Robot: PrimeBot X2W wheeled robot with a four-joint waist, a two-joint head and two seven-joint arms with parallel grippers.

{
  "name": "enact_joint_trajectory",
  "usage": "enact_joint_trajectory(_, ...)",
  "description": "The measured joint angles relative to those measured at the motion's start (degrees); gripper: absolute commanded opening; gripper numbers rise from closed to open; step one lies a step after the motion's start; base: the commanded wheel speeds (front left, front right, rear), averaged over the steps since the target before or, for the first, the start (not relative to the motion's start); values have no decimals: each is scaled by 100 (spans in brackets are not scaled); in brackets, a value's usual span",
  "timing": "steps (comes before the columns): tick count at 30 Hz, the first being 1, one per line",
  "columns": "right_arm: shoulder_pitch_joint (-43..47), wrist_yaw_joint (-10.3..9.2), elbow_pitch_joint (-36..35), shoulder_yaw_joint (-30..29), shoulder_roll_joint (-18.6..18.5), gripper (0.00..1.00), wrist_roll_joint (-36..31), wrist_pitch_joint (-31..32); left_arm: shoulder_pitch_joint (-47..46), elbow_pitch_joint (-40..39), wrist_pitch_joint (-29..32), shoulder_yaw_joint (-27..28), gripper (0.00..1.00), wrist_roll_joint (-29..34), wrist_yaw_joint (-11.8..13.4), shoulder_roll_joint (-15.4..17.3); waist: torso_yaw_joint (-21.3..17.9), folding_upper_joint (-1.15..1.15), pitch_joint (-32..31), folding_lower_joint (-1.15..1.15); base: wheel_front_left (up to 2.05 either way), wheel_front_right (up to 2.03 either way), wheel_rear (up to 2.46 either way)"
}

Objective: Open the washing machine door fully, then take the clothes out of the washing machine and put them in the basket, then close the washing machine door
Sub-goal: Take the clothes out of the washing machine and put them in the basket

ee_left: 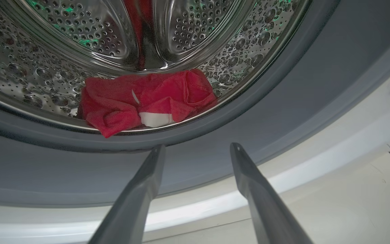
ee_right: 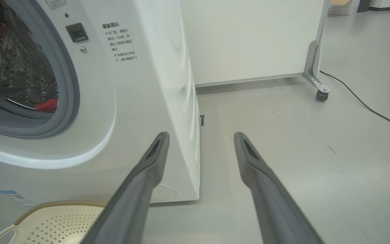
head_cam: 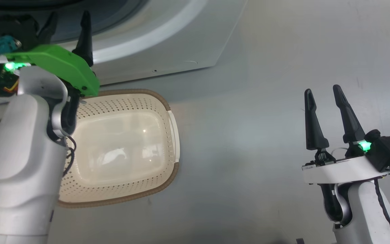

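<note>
The clothes point(ee_left: 147, 100) lie in a red crumpled heap at the bottom front of the drum point(ee_left: 46, 78), a white label point(ee_left: 156, 119) showing at their front edge, just behind the grey seal point(ee_left: 215, 135). From the right wrist view, a sliver of that red point(ee_right: 47, 105) shows low in the mouth of the washer point(ee_right: 141, 101), which stands uncovered. The washer's white front carries small printed text beside the opening and a blue sticker point(ee_right: 12, 196) near its lower corner. Right in front of the washer, on the floor point(head_cam: 266, 118), sits the basket point(head_cam: 137, 92), cream and perforated with a brown rim, its glossy bottom catching the light. The left gripper point(head_cam: 69, 17) is raised to the washer's front, above the basket's far left side. Its 2 fingers are spread wide with nothing between them, and their tips point at the seal just below the clothes without touching them point(ee_left: 197, 146). The right gripper point(head_cam: 322, 89) hangs well off to the right over bare floor, its 2 fingers likewise parted and holding nothing, aimed past the washer's side point(ee_right: 201, 135). Beyond the washer stands a white panel point(ee_right: 249, 40) on a castor point(ee_right: 321, 95), and a dark cable point(ee_right: 367, 108) trails across the grey floor.
</note>
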Motion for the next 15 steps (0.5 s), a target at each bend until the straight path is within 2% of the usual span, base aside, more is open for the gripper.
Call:
enact_joint_trajectory(8, -342, 1, 89, 156, -3, 100, 181, 0, -848, 278, 918, 201, 100, -132, -98, 452, -305, 0, 460, 0, 0, 0, 0)
enact_joint_trajectory(15, -480, 1, 140, 237, -7, 100, 365, 0, -1564, 355, 1374, 405, 100, -194, -104, 730, -575, 0, 680, 1, 0, 0, 0)
